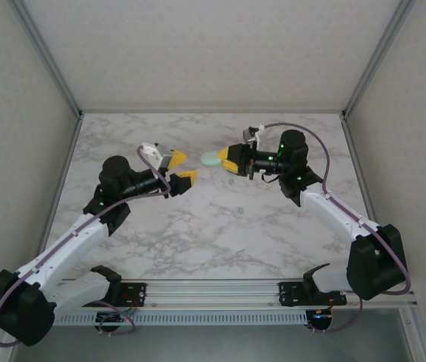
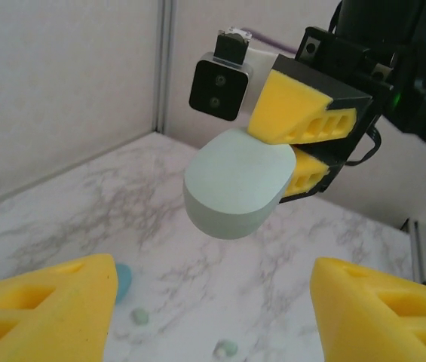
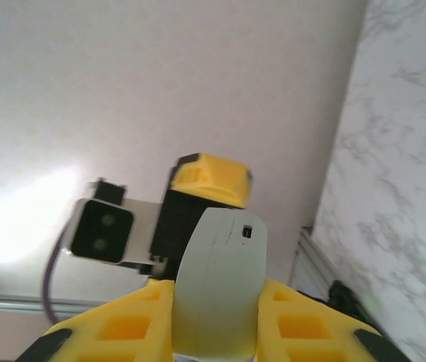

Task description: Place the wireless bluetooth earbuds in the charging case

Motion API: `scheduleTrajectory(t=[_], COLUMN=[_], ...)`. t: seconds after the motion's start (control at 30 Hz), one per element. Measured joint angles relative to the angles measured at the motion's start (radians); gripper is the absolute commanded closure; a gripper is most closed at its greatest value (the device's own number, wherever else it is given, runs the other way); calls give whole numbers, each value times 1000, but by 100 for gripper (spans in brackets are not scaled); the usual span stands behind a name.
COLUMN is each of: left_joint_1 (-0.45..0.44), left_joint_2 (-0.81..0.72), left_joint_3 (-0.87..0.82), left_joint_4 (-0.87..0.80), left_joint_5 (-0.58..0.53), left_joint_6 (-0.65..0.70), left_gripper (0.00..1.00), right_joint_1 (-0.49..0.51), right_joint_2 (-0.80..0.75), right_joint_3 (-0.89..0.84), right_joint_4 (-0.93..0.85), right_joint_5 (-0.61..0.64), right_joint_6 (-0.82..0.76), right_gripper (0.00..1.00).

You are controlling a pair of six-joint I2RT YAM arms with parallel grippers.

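Left hand gapes over pale-walled marble table; right hand pinches case.

No readable text, labels or numbers anywhere.

White moulded link shells on left arm, joined by black rounded joint housings; same finish on right arm. Mauve cable routed along each arm. Small green indicator lights on black wrist motors. Yellow wedge-shaped fingers with rectangular cut-outs and black backing on left gripper and right gripper. White-framed black twin-lens camera block at wrist.
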State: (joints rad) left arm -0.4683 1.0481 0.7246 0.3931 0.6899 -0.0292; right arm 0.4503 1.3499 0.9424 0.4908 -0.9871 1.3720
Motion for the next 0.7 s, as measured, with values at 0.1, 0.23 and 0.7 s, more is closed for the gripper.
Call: scheduleTrajectory(t=[0.1,0.23,0.7], left_joint_1=[0,-5,-47], left_joint_2=[44,109,146], left_joint_3=[4,34,139], left_joint_4=[93,183,195], left_joint_5=[32,72,154], left_joint_6=[-50,-100,-42], left_gripper=[33,35,53], right_joint_1=[6,28,54], right_joint_2=[0,0,23], right_joint_3=[0,4,27], right_joint_4=[101,165,325], right_joint_5=[-5,-10,-10], right_joint_6=[92,163,324], right_gripper=[81,81,81])
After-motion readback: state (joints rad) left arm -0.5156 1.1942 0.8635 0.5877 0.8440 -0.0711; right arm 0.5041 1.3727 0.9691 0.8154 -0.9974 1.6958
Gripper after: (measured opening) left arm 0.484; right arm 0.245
